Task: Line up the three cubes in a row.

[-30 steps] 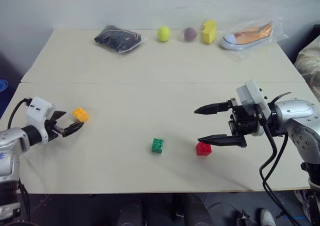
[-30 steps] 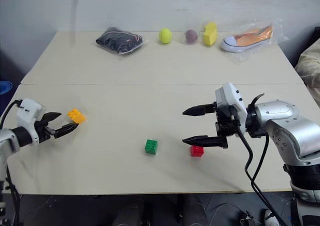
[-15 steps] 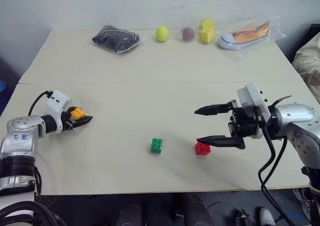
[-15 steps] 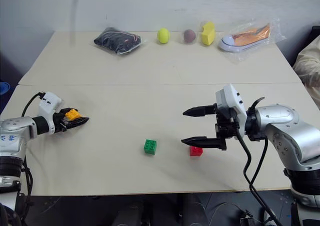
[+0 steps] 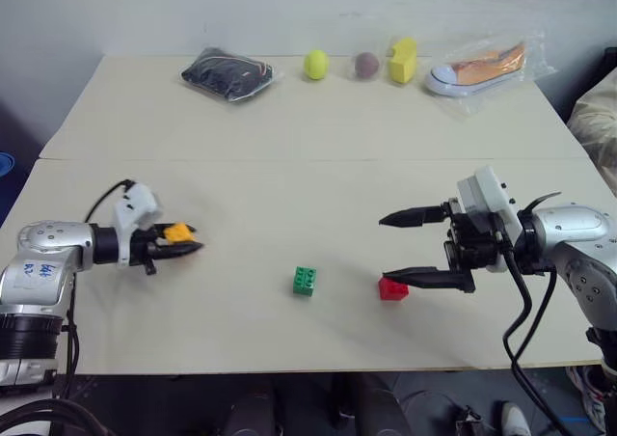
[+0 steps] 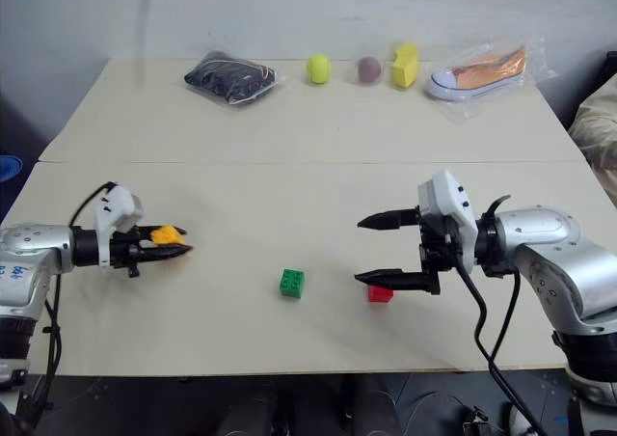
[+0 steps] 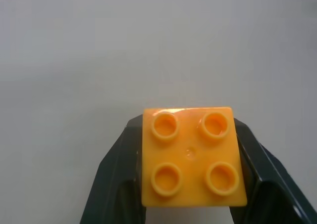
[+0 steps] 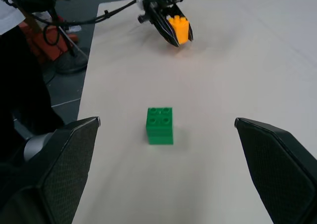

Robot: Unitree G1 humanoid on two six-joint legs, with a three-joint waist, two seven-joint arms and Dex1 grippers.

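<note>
orange-yellow cube [image 5: 177,231] clamped in the left gripper [image 5: 183,248] jaws.
right gripper [image 5: 400,251] jaws spread wide beside red cube [image 5: 391,288]; green cube [image 5: 306,281] lies on the worktop [image 5: 289,147].

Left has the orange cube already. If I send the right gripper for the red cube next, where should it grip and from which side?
Grip the red cube across two opposite flat side walls, coming down from above. It sits upright on the table with bare surface around it, and the studded top gives poor purchase. The open right gripper has one finger just over it; the green cube stands clear to the side.
</note>
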